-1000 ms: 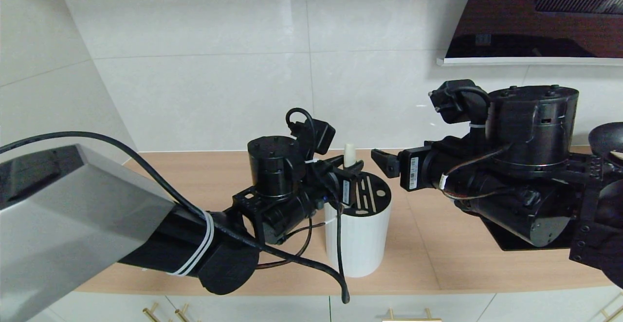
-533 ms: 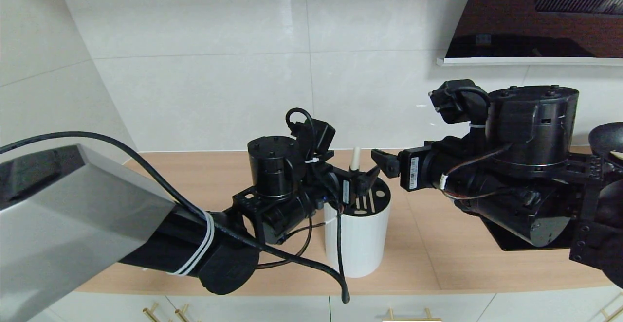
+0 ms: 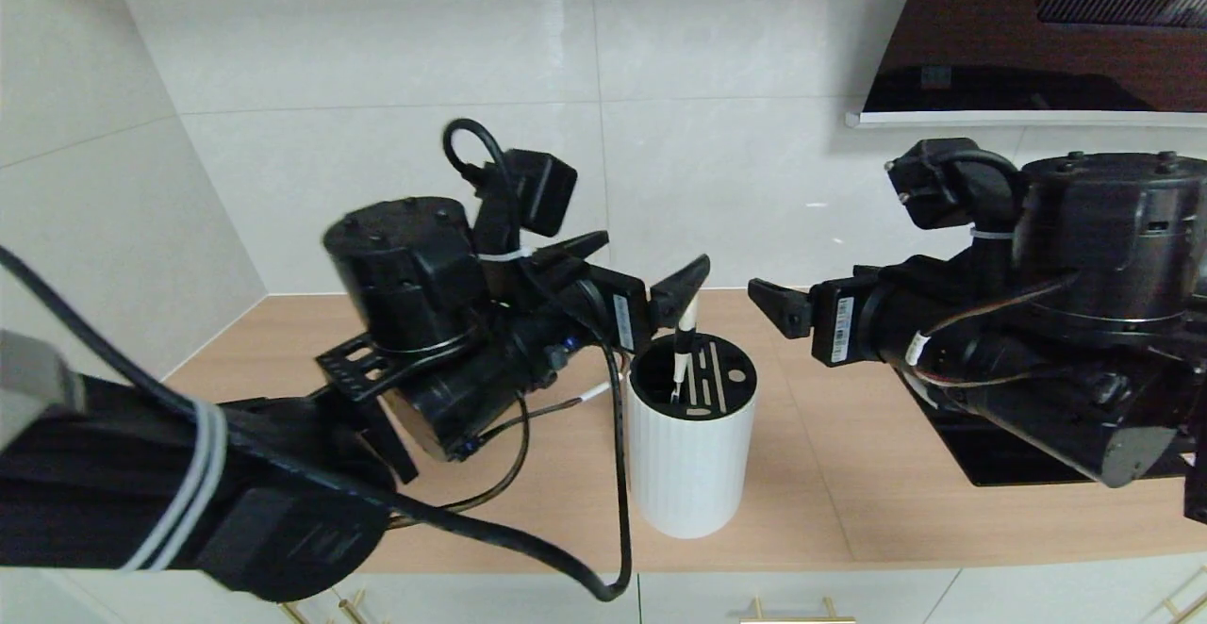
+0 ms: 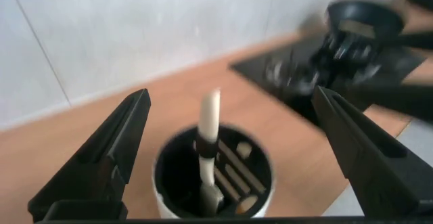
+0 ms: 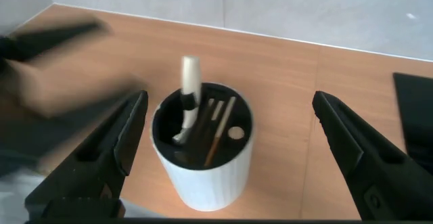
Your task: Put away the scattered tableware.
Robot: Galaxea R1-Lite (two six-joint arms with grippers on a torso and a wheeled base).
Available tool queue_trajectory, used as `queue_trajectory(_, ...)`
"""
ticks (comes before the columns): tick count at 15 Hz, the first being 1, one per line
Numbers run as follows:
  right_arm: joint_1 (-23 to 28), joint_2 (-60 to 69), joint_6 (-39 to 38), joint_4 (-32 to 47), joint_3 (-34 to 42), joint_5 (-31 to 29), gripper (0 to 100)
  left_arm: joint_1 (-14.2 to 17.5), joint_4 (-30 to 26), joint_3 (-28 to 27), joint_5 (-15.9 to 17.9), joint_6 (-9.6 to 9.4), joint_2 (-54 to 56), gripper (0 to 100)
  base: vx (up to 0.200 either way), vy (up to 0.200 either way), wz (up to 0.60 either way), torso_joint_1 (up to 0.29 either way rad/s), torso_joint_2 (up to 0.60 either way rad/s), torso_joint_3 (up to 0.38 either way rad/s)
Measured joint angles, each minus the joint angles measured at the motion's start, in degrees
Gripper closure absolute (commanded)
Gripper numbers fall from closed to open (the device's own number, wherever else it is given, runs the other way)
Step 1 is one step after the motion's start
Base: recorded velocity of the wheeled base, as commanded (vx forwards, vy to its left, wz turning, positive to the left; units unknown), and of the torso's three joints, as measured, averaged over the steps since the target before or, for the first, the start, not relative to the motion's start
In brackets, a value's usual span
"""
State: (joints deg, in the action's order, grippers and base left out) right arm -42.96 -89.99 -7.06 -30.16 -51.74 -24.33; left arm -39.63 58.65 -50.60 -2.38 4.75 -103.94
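Note:
A white ribbed utensil holder (image 3: 693,454) with a black slotted top stands on the wooden counter (image 3: 849,511). A utensil with a white handle (image 3: 686,327) stands upright in one slot. My left gripper (image 3: 654,250) hovers open just above that handle without touching it. In the left wrist view the left gripper (image 4: 230,95) has its fingers spread wide over the holder (image 4: 169,183) and the handle (image 4: 210,116). My right gripper (image 3: 773,308) is open to the right of the holder, level with its top. The right wrist view shows the holder (image 5: 203,176) and the handle (image 5: 189,75) between the spread fingers.
A black cooktop (image 3: 1000,459) lies on the counter at the right, under a dark range hood (image 3: 1037,30). White tiled wall runs behind. The counter's front edge is just in front of the holder, with cabinet handles below.
The left gripper let go of the white-handled utensil, opened and rose up and away to the left. The utensil has sunk lower into its slot. The right gripper shifted slightly right.

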Motion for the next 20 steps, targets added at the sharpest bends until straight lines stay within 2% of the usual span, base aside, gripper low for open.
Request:
queue_trajectory(2, 2.4, 3.9, 0.0, 0.2, 4.2, 0.0, 0, 0.5, 0.0, 4.1, -0.7, 0.0, 7.4, 0, 0.0, 0.0, 0.0, 0.0, 0.0, 0.0)
queue_trajectory(5, 9.3, 11.6, -0.2, 0.0, 10.8, 0.0, 0, 0.9, -0.6, 13.3, -2.8, 0.0, 20.1, 0, 0.0, 0.0, 0.0, 0.0, 0.0, 0.0)
queue_trajectory(7, 13.8, 18.4, -0.2, 0.0, 16.5, 0.6, 0, 2.2, -3.7, 19.4, -3.8, 0.0, 29.4, 0, 0.0, 0.0, 0.0, 0.0, 0.0, 0.0)
queue_trajectory(9, 17.6, 27.3, -0.1, 1.1, 21.2, 2.4, 0, 5.2, -12.6, 23.7, -4.2, 0.15, 40.8, 0, 0.0, 0.0, 0.0, 0.0, 0.0, 0.0)
queue_trajectory(12, 21.8, 44.8, 1.5, 10.6, 24.8, 4.7, 0, 10.9, -34.0, 26.5, -3.5, 0.88, 61.8, 0, 0.0, 0.0, 0.0, 0.0, 0.0, 0.0)
queue_trajectory(14, 23.4, 56.1, 4.5, 20.9, 24.9, 5.3, 0, 16.7, -48.5, 27.3, -0.8, 1.49, 75.4, 0, 0.0, 0.0, 0.0, 0.0, 0.0, 0.0)
queue_trajectory(16, 26.6, 65.2, 6.7, 29.1, 24.4, 5.9, 0, 23.7, -59.2, 28.3, 2.2, 1.97, 86.2, 0, 0.0, 0.0, 0.0, 0.0, 0.0, 0.0)
queue_trajectory(18, 32.5, 72.6, 7.6, 34.7, 24.2, 8.0, 0, 28.4, -62.3, 30.9, 2.6, 2.49, 93.0, 0, 0.0, 0.0, 0.0, 0.0, 0.0, 0.0)
queue_trajectory(20, 37.3, 79.5, 7.9, 39.3, 24.3, 10.5, 0, 31.5, -60.4, 33.4, 0.6, 4.11, 96.2, 0, 0.0, 0.0, 0.0, 0.0, 0.0, 0.0)
